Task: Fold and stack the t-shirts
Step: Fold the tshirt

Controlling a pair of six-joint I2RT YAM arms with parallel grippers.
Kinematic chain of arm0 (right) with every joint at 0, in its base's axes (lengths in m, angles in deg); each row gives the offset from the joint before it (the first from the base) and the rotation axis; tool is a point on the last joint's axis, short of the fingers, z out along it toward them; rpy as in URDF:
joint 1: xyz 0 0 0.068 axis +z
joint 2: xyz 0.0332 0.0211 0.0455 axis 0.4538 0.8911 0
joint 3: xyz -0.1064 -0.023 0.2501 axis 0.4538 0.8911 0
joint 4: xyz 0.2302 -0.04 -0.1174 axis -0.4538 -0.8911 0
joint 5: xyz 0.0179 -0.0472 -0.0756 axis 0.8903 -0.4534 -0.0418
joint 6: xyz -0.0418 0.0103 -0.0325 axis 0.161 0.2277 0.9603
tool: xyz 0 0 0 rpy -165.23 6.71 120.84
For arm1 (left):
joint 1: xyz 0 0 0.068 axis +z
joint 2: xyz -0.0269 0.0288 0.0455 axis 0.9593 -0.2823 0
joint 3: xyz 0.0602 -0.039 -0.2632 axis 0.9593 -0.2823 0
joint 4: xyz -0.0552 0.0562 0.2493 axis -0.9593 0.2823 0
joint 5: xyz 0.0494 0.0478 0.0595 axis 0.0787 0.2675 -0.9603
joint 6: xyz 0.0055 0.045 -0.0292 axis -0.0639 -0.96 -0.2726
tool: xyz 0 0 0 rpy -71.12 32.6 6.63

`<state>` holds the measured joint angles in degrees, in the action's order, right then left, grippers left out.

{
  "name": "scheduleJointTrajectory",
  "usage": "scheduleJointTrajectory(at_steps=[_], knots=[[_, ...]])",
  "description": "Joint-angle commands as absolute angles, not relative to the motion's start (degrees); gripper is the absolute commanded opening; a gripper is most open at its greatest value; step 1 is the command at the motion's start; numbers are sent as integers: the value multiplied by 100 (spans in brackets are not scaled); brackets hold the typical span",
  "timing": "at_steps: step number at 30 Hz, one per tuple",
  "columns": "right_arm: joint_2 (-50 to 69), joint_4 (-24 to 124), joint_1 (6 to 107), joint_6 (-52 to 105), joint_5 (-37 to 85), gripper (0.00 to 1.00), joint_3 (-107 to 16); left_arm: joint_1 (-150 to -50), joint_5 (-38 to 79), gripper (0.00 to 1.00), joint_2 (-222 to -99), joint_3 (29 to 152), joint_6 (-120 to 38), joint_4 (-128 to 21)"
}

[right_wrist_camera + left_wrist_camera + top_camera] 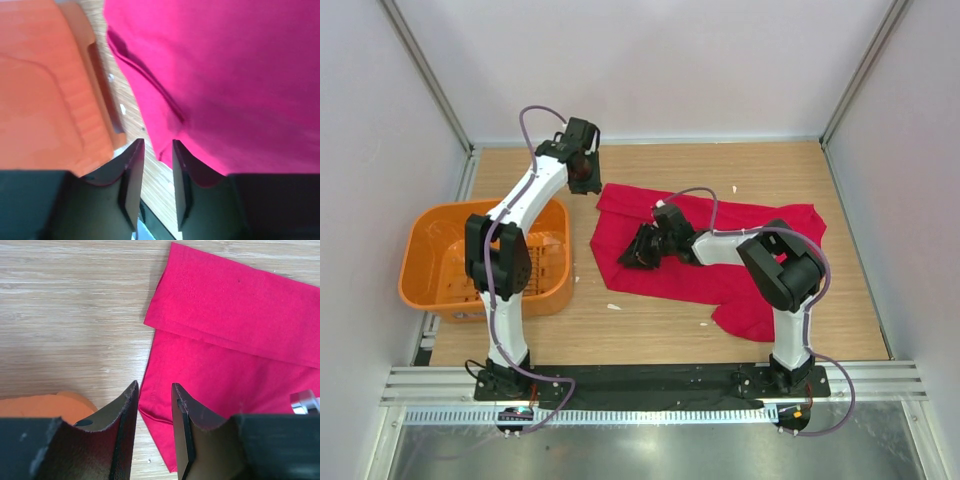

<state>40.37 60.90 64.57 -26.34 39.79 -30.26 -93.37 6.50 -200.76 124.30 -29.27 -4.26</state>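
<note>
The red t-shirt lies spread on the wooden table, centre to right, with its far-left part folded over in a flap. My left gripper hovers at the shirt's far-left corner. In the left wrist view its jaws stand slightly apart and hold nothing. My right gripper hangs low over the shirt's left edge. In the right wrist view its jaws are also slightly apart and empty, with the shirt just beyond them.
The orange slotted basket stands at the left, beside the left arm's base, and shows in the right wrist view. Walls close in the table at the back and sides. A few white specks lie on the wood.
</note>
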Motion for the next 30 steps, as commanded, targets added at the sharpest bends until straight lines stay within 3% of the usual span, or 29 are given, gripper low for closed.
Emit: scheduleJointTrajectory(at_steps=[1,30], knots=[[4140,6663,6513,-2867,4028,36,-3263,-9347,762,34,-19710,12389,-2926,-420],[4071,6144,6584,-2603,3615,36,-3220,-9338,841,35,-19613,12301,-3049,-394]])
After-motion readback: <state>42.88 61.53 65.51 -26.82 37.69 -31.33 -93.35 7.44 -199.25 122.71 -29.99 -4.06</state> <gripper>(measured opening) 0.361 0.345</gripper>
